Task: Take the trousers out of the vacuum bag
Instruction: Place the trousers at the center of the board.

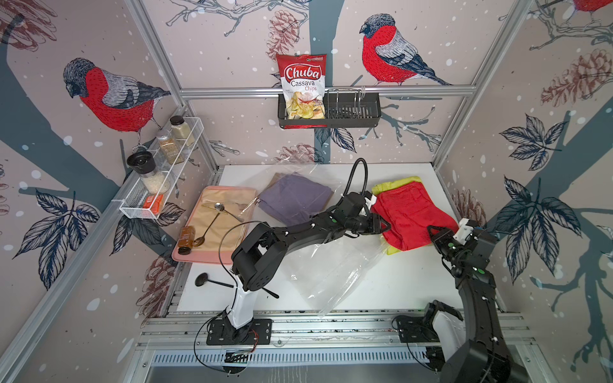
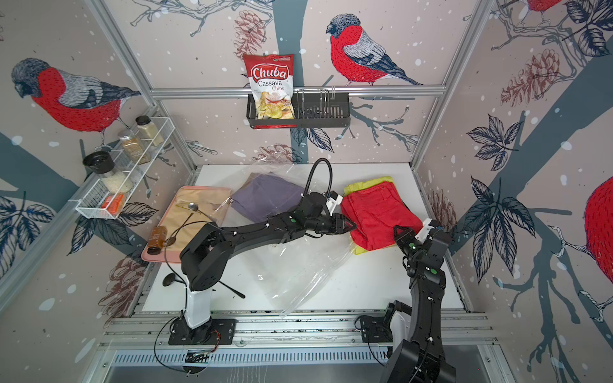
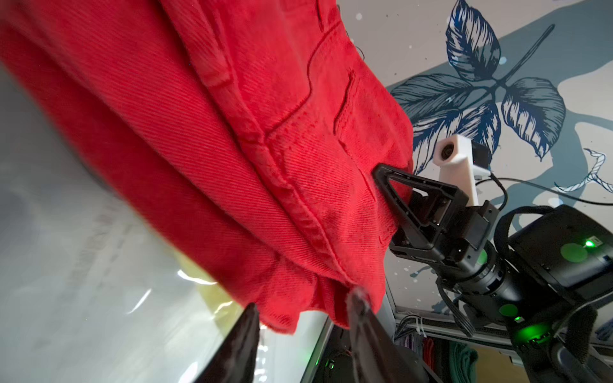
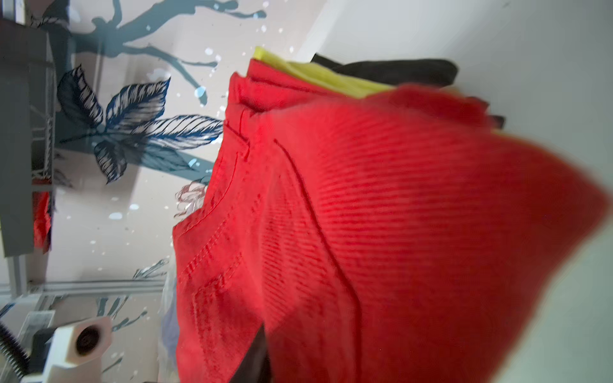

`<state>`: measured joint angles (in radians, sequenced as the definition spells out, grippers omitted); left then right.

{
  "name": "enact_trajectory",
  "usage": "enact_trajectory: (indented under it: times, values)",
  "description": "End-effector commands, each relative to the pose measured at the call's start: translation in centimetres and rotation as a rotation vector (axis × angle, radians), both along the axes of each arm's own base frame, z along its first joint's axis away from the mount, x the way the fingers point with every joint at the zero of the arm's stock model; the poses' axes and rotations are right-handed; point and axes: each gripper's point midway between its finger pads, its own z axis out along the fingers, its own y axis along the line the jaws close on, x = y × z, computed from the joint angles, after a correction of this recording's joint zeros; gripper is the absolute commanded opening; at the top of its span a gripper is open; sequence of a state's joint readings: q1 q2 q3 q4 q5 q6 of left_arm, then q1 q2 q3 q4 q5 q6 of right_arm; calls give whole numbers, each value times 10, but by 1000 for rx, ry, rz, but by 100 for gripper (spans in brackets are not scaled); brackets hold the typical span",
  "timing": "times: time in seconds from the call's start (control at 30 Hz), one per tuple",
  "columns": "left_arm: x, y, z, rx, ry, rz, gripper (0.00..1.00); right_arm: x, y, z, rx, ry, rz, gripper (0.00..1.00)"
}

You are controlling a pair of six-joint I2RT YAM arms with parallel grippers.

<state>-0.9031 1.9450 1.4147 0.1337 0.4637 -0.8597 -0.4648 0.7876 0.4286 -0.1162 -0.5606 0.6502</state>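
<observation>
- Two black robot arms reach from the near rail over the white table (image 1: 398, 288). A black long-handled ladle (image 1: 201, 279) lies by the left base.
- One clear, crinkly plastic vacuum bag (image 1: 331, 268) lies slack across the table's middle. Its near part is flat and empty.
- Right gripper (image 1: 435, 232) is at the near edge of the red pile. One finger touches the cloth and the other is hidden, so I cannot tell whether it pinches.
- Left gripper (image 3: 303, 300) is at the pile's bag-side edge. Its fingers stand apart with the red hem just at their tips and nothing pinched.
- One folded red twill trousers (image 1: 414, 212) lies outside the bag, just beside it. It tops a folded yellow-green trousers (image 1: 396, 183), with a folded black trousers (image 4: 391, 68) lowest.
- One folded purple cloth trousers (image 1: 295, 199) lies on a mustard-brown trousers (image 1: 274, 181) at the far end, seemingly under the bag's film.
- One pink rectangular tray (image 1: 199, 257) is beside them and is not part of the task.
- Step in hand, as judged: laying the red pair on the removed pile. Three pairs are out and two remain.
- Next move calls for: both arms to clear the pile, one claw to hold the bag's mouth, and the other to reach in for the purple pair. The slippery film may drag along.
</observation>
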Motion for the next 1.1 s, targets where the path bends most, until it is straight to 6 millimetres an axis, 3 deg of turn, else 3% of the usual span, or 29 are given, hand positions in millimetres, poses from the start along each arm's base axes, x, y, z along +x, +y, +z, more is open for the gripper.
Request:
enact_trajectory:
  times: [0.0,0.2,0.37,0.5,0.6,0.73,0.87,1.07]
  values:
    - [10,20,9,36,-40,38,58,-1,-20,8,-59,-10,-63,46]
    - [30,17,22,40,-80,48,64,-7,-32,12,-76,27,-111,72]
    - [49,-1,19,43,-94,44,67,-17,-61,21,-99,-8,-264,86]
    - [63,-12,22,42,-126,55,68,-22,-87,42,-167,-27,-396,90]
    - [72,-19,13,67,-130,53,67,-17,-90,63,-177,-77,-402,90]
    - [85,-28,-2,97,-127,51,65,-1,-70,79,-138,-142,-276,84]
    - [98,-36,-19,118,-117,49,64,14,-31,73,-104,-136,-100,80]
    - [115,-43,-21,112,-131,63,63,22,23,56,-168,-116,78,77]
